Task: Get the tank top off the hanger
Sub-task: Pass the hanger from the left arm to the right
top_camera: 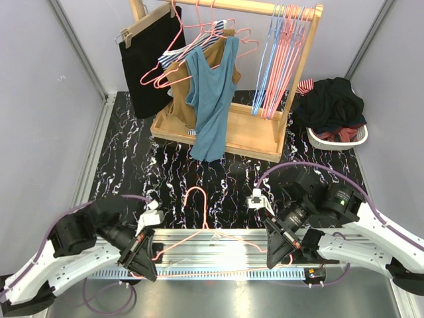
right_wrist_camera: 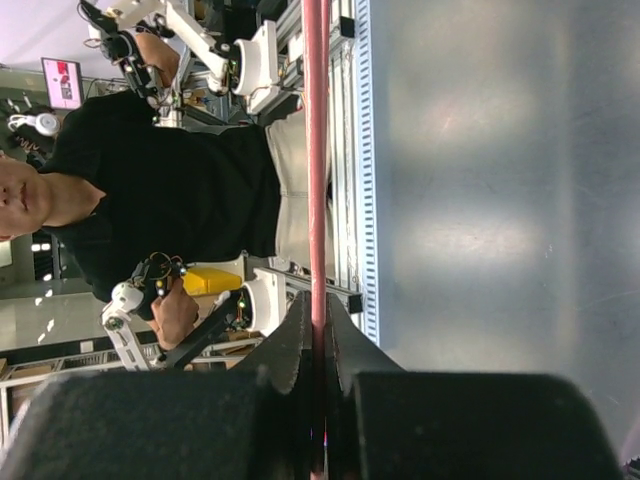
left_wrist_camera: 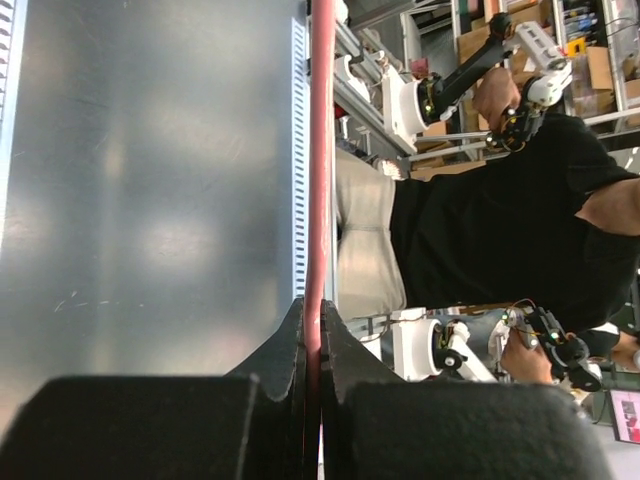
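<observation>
A blue ribbed tank top is seen hanging from the rail of a wooden clothes rack at the far side of the black marbled table, with its hem draped over the front edge of the rack's base. It is hung among pink hangers there, and which wire carries it cannot be made out. A mustard-brown top is hung just behind it, and a black skirt is clipped up to the left. A white basket heaped with dark clothes is set to the right of the rack. The tank top is well apart from both pincers. At the near edge a bare pink wire hanger is held up above the table, its hook pointed toward the rack and its lower bar over a silver metal panel. The left pincer is clenched on the hanger's left end and the right pincer on its right end. The tank top is shown only from overhead. In the wrist views the pink wire is seen nipped tight between the closed fingers, and a person in a black T-shirt is shown beyond the table's edge.
</observation>
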Tool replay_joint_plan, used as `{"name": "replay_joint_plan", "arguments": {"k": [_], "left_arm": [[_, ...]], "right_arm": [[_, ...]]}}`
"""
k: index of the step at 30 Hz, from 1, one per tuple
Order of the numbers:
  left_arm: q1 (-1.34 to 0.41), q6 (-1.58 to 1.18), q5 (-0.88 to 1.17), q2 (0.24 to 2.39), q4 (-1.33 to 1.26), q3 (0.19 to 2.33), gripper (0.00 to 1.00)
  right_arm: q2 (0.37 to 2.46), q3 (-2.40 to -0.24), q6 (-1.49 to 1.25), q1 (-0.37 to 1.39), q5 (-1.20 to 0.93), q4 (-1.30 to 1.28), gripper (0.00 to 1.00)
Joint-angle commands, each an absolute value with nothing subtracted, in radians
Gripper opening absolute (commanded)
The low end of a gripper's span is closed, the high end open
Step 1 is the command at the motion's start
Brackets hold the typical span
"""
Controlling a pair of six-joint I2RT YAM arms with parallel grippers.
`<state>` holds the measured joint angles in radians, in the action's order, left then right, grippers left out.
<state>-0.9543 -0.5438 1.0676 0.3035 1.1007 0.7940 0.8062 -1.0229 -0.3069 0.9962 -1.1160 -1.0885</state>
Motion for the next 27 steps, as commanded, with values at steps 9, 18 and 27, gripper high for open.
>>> {"name": "replay_joint_plan", "arguments": {"k": [9,18,27], "left_arm": [[-0.96,-0.379,0.267,0.448,1.396,1.069,0.99],[-0.96,-0.489,-0.37,0.417,1.39,1.367,0.99],[-0.96,-0.5,-0.265,0.376,1.272,1.181,0.99]], "right_arm": [[0.784,-1.108,-0.278,1.014,-0.852,-1.166,0.0],[0.766,-1.345,-0.298,1.015,-0.303,-1.232,0.0],[0.849,-1.545,-0.282,1.014,0.36,-1.052,0.0]]}}
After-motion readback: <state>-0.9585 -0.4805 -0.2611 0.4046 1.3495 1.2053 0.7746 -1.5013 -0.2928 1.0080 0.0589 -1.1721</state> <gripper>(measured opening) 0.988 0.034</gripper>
